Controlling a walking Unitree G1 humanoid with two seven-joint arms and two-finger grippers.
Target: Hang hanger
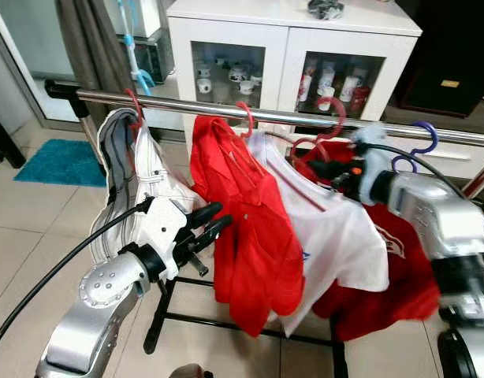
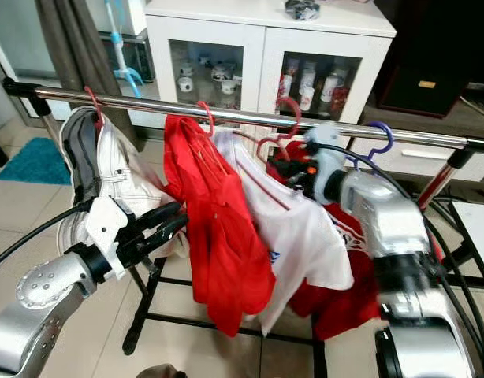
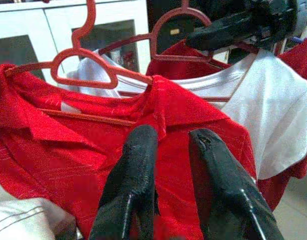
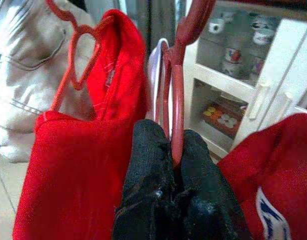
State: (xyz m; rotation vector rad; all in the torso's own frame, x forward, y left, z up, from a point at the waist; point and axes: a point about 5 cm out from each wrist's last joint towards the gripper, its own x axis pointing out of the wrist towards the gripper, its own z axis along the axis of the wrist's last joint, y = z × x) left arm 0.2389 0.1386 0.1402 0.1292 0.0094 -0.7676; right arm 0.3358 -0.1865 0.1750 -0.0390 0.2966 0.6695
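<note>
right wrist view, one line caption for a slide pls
Right pincer shut on a red hanger beside a red shirt, white cabinet behind.

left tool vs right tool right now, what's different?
The left tool is free: its fingers stand slightly apart, holding nothing, just short of the red shirt. The right tool is shut on the red hanger carrying the white shirt, up by the rail. The left sits lower, at garment height; the right sits higher, near the hooks. Both have two black fingers on silver arms.
</note>
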